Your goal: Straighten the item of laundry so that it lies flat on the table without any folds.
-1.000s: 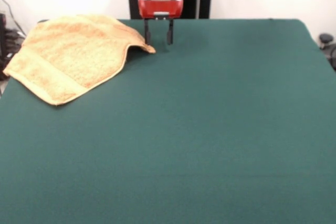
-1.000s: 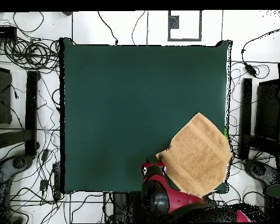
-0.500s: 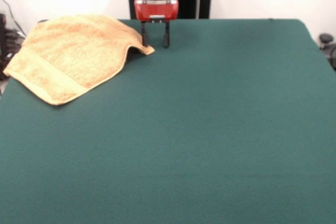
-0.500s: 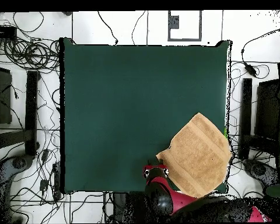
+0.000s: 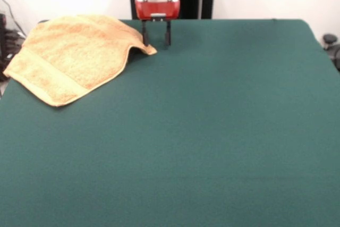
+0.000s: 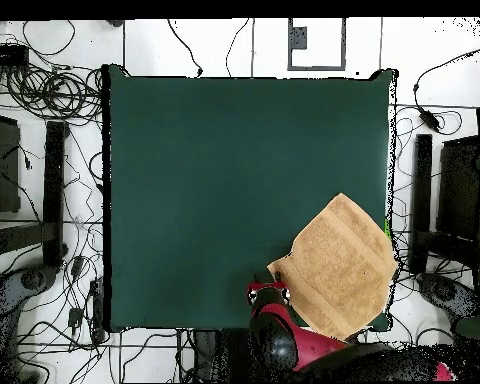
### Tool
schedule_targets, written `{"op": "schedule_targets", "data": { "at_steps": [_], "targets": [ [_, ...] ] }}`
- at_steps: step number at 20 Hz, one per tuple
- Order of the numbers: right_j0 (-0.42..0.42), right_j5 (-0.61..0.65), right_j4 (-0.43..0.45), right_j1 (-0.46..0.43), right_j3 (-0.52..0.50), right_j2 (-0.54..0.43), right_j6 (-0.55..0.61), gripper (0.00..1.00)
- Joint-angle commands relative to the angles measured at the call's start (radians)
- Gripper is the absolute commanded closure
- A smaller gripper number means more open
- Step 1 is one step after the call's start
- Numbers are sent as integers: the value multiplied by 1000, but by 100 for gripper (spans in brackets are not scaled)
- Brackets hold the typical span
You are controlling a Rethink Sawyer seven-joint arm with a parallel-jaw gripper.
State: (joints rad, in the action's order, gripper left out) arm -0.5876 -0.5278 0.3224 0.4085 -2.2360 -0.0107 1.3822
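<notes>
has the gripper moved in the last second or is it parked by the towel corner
Parked. In the front view the gripper has barely moved and is by the towel corner; the fingers are open.

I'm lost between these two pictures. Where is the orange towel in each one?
Front view: the towel lies at the upper left, on the table's far left corner.
Overhead view: the towel is at the lower right, over the table's right edge.
Shared landmark: the red gripper, open, at the towel's pointed corner.
</notes>
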Motion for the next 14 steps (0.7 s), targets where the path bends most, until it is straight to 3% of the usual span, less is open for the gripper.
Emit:
{"op": "schedule_targets", "data": {
  "at_steps": [1,6,14],
  "targets": [
    [7,134,-41,165,-39,-122,242,0],
    [-21,214,-40,251,-73,-157,230,0],
    [8,121,-26,133,1,-125,237,0]
  ]
}}
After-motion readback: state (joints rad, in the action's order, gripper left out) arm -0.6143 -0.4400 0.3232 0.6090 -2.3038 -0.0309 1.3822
